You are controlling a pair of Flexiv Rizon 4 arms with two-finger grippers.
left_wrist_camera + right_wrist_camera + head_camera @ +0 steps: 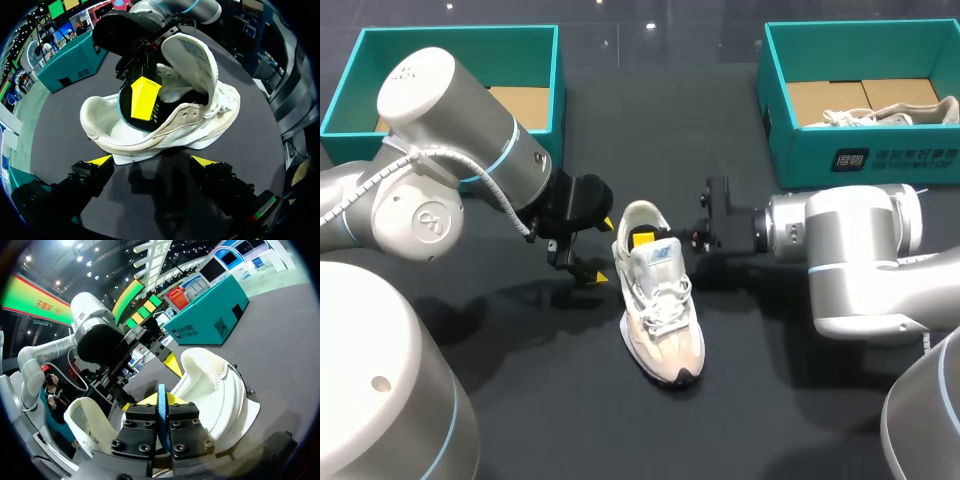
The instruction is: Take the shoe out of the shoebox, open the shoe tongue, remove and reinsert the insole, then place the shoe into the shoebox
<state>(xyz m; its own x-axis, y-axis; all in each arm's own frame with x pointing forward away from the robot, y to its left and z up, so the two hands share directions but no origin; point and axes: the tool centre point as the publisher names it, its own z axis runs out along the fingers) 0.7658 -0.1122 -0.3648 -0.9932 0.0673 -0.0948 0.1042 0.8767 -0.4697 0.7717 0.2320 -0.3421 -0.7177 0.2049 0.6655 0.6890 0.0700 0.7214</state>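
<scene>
Clearly, the right claw (642, 240) is reached into the opening of the shoe (660, 330). In its own wrist view its two fingers are clenched flat together on the thin blue edge of the insole (161, 420), with the yellow tips just past the pinch. The left claw (152, 161) is released, its fingers spread wide. It sits just beside the shoe's flank near the heel, with nothing between the tips and no contact with the shoe.

The shoe stands upright on its sole at the middle of the dark tabletop (550, 420). Its long axis runs from the far side toward the robot, a little slanted. The heel lies at the far end and the toe at the near end, turned slightly to the robot's right. The tongue (192, 55) is standing up and leaning back toward the heel, partly covering the mouth.

The left teal shoebox (460, 70) and the right teal shoebox (860, 160) sit at the far corners, well apart from the shoe. A second shoe (895, 113) lies in the right one.
</scene>
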